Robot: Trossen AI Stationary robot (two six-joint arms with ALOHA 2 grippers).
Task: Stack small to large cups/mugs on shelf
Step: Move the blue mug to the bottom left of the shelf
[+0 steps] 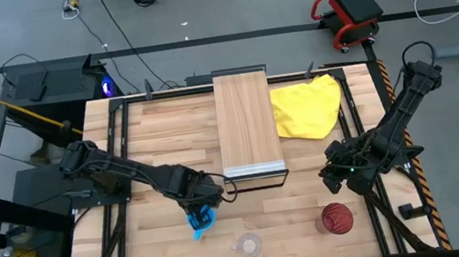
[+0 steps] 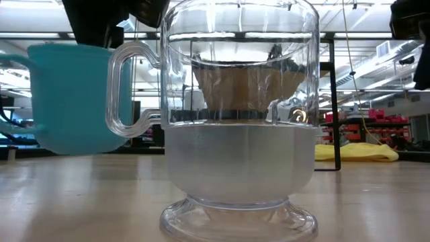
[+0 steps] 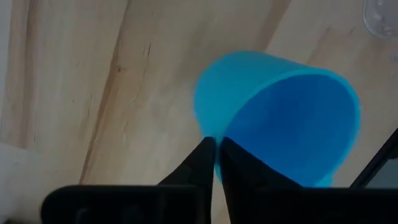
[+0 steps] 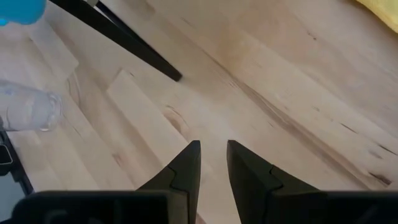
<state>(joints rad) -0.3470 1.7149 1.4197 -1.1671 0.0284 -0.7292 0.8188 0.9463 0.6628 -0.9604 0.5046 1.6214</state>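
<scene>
My left gripper (image 1: 200, 209) is shut on the bright blue mug (image 1: 200, 225), near the table's front, left of the middle. The mug also shows in the low view (image 2: 74, 101), with its base above the tabletop. The small clear glass cup (image 1: 248, 245) stands on its foot at the front edge and fills the low view (image 2: 238, 114). The dark red tumbler (image 1: 336, 218) stands at the front right. The light-wood shelf (image 1: 248, 130) stands at the middle back. My right gripper (image 1: 342, 176) hovers behind the tumbler, slightly open and empty (image 4: 214, 158). My left gripper pinches the mug's rim (image 3: 225, 127), with one finger (image 3: 233, 158) inside the mouth and the other finger (image 3: 202, 158) on the outer wall. The fingers come from above, pointing almost straight down. The mug hangs tilted below them, clear of the table.
A yellow cloth (image 1: 307, 108) lies right of the shelf at the back. The shelf's dark metal frame (image 4: 124, 40) stands between the two arms. Bare wood lies left of the shelf and between the cup and the tumbler.
</scene>
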